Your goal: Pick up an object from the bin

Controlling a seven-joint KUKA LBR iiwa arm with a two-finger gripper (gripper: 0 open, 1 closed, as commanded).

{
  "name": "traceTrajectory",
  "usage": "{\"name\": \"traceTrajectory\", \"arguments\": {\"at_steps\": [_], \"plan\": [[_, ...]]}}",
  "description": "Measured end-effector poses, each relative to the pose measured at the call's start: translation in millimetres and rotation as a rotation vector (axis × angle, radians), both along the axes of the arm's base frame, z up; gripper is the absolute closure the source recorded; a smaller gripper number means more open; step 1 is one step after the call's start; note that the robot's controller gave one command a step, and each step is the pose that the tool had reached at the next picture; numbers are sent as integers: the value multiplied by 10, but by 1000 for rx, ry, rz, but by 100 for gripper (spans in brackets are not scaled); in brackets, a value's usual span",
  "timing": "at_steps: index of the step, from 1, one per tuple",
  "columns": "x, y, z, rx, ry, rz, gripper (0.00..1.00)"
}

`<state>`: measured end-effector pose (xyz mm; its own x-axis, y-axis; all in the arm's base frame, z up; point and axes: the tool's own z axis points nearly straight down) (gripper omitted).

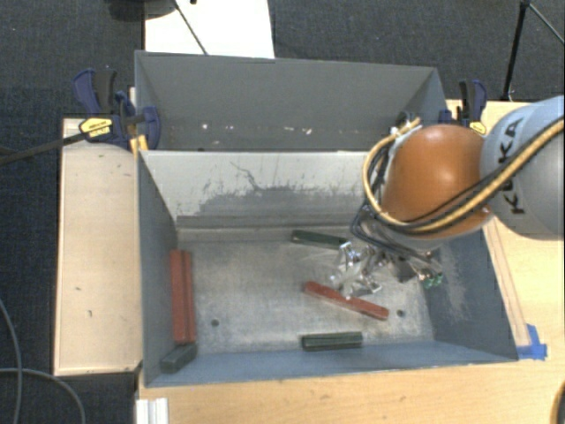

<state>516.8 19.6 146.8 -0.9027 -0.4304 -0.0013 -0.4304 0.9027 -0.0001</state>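
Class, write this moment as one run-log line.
gripper | low in bin | over red stick, centre-right | dark green bar by front wall

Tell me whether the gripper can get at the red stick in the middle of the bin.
Probably yes. The gripper hangs over the red stick, which lies flat with nothing on top; the dark green bar lies apart, nearer the front wall.

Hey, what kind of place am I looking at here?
Probably a robotics lab grasping rig: a KUKA arm reaches into a grey metal bin holding loose sticks, with dark carpet around.
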Motion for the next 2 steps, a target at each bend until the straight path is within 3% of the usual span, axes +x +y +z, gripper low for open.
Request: {"name": "traceTrajectory", "arguments": {"at_steps": [1, 2], "plan": [[-176, -339, -191, 0, 0, -67, 0], [-173, -336, -188, 1, -1, -68, 0]]}}
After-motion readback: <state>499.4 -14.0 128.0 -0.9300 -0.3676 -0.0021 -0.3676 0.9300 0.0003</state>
